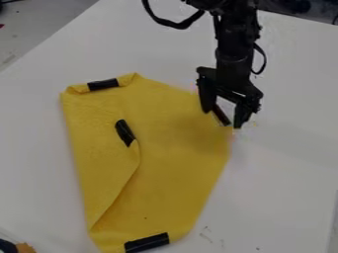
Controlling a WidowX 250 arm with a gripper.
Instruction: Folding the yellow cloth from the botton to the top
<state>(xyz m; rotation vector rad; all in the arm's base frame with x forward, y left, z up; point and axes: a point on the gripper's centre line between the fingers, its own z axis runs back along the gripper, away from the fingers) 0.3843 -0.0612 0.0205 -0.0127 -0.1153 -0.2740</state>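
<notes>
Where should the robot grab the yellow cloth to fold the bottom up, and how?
I'd probably pinch the yellow cloth by the black strip at its bottom, coming down from above with the jaws across its short width. The strip lies flat along the edge, giving a narrow bit to pinch.

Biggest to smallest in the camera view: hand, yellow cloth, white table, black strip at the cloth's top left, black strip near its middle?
1. White table
2. Yellow cloth
3. Hand
4. Top-left black strip and middle black strip: smallest, but too alike to rank against each other.
</notes>
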